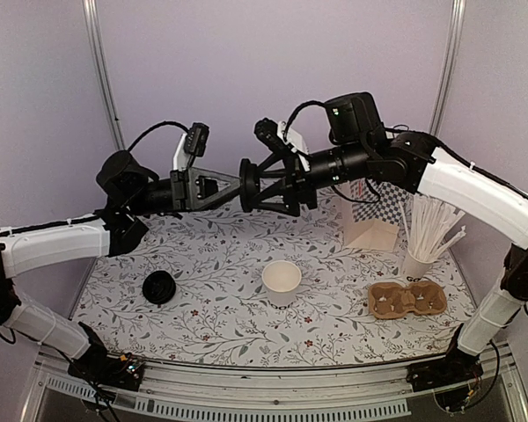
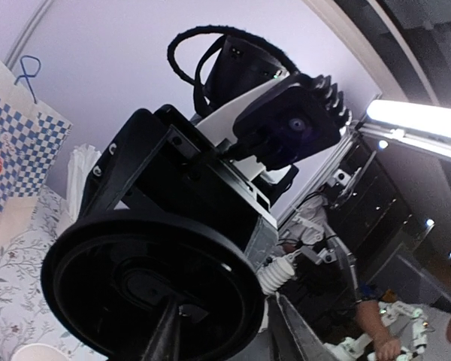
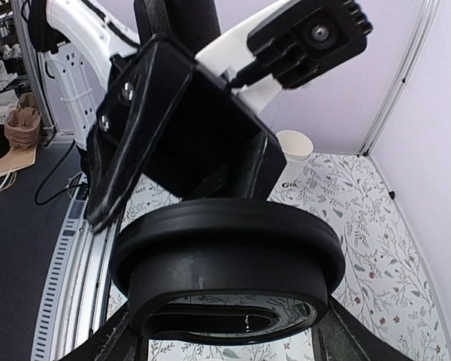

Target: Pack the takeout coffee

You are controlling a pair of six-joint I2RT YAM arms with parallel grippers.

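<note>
The right tool (image 1: pixel 257 185) is grasping a round black lid (image 1: pixel 248 183), its jaws spread across the rim on both sides, as the right wrist view shows. It is holding the lid on edge in the air above the far middle of the counter (image 1: pixel 220 255). The left tool (image 1: pixel 231 185) is meeting the lid from the other side. I cannot tell whether it is clenched on the rim or only touching it.

The open white cup (image 1: pixel 282 281) is standing upright and uncovered on the middle of the counter, well below the lid. Toward the far right corner a paper bag (image 1: pixel 385 200) is showing blue-and-white checks. The left wrist view adds red round marks on it, with print too small to read. Just beside it, along the right edge, a white cup holding white sticks (image 1: pixel 415 266) is carrying black lettering too small to make out. A brown cardboard cup carrier (image 1: pixel 407 300) is lying nearer the front right corner. A black round object (image 1: pixel 159 287) is sitting toward the left edge.

In the right wrist view another white cup (image 3: pixel 295 145) is peeking from behind the left tool. Below its rim the letters "Gi" are readable, and the rest of the word is hidden.
</note>
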